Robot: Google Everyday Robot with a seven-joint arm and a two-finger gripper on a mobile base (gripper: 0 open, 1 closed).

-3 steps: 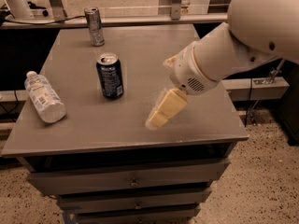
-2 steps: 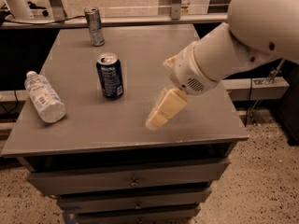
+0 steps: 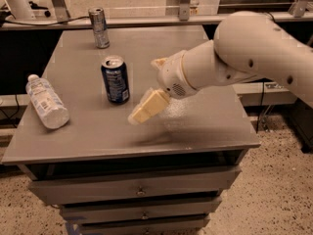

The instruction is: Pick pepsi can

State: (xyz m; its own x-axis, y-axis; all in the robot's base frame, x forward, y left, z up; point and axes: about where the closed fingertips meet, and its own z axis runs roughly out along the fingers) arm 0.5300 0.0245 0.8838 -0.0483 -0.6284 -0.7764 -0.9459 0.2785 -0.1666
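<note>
The pepsi can [image 3: 115,80], dark blue with a silver top, stands upright on the grey table [image 3: 195,131], left of centre. My gripper [image 3: 145,107] hangs at the end of the white arm, low over the table. It is just right of the can and slightly nearer the front edge, and it is apart from the can. It holds nothing that I can see.
A slim silver-grey can [image 3: 100,27] stands at the table's back left. A clear plastic bottle [image 3: 46,102] with a white cap lies on its side near the left edge. Drawers run below the table's front. A rail and metal frames stand behind the table.
My gripper has moved left across the table, closer to the pepsi can. The cans and the bottle have not moved.
</note>
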